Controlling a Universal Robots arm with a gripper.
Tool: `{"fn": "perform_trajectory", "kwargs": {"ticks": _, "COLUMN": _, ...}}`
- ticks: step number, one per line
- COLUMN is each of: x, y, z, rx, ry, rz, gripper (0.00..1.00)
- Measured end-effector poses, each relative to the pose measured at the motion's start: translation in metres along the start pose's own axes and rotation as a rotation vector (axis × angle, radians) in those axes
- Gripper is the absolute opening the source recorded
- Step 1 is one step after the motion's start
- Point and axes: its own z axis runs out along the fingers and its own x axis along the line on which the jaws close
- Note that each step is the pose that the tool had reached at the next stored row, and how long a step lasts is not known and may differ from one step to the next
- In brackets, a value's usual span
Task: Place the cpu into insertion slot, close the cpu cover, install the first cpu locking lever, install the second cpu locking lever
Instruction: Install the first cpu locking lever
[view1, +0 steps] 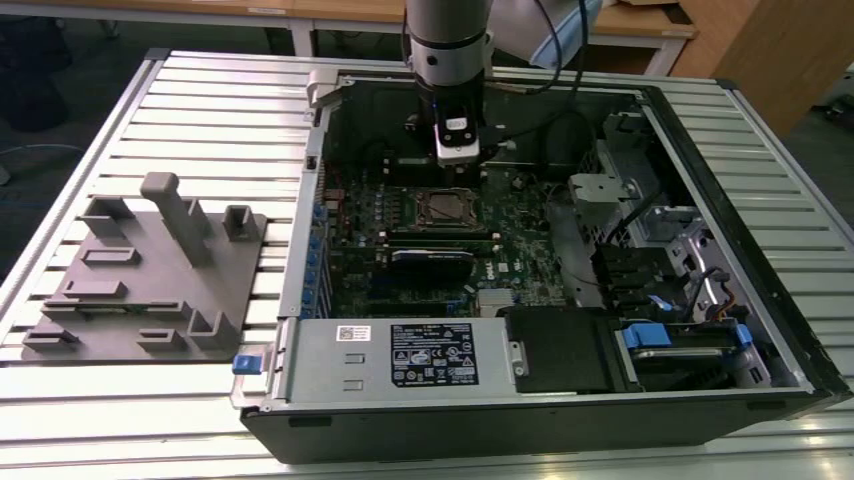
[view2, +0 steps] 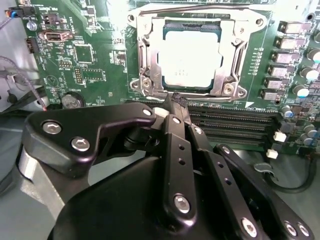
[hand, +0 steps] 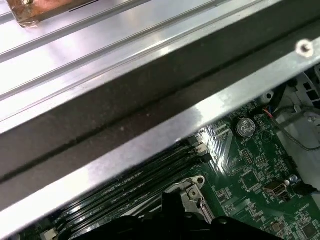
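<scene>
Silver-grey cpu (view2: 189, 59) is sitting in the insertion slot (view2: 150, 75) with the cpu cover (view2: 220, 75) apparently lying down around it. Gripper (view2: 176, 102) is hovering just beside the socket's edge, fingers pinched together on nothing. Judgement: work the lever slowly, keeping the tip off the memory slots (view2: 235, 127). Board print is too small for reading.

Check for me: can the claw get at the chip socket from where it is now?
Probably yes. The claw hangs just beside the socket, inside the open computer case. The chip sits under the metal cover frame, and nothing lies between.
</scene>
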Motion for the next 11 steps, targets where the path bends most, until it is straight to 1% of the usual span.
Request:
{"fn": "perform_trajectory", "kwargs": {"ticks": 3, "x": -0.0004, "y": 0.0004, "z": -0.0032, "rx": -0.0001, "ry": 0.0000, "rz": 0.000, "gripper": 0.11}}
{"fn": "perform_trajectory", "kwargs": {"ticks": 8, "x": -0.0004, "y": 0.0003, "z": -0.0033, "rx": 0.0001, "ry": 0.0002, "rz": 0.000, "gripper": 0.11}}
{"fn": "perform_trajectory", "kwargs": {"ticks": 9, "x": -0.0005, "y": 0.0004, "z": -0.0033, "rx": 0.0011, "ry": 0.0020, "rz": 0.000, "gripper": 0.11}}
{"fn": "perform_trajectory", "kwargs": {"ticks": 11, "x": -0.0004, "y": 0.0003, "z": -0.0032, "rx": 0.0057, "ry": 0.0100, "rz": 0.001, "gripper": 0.11}}
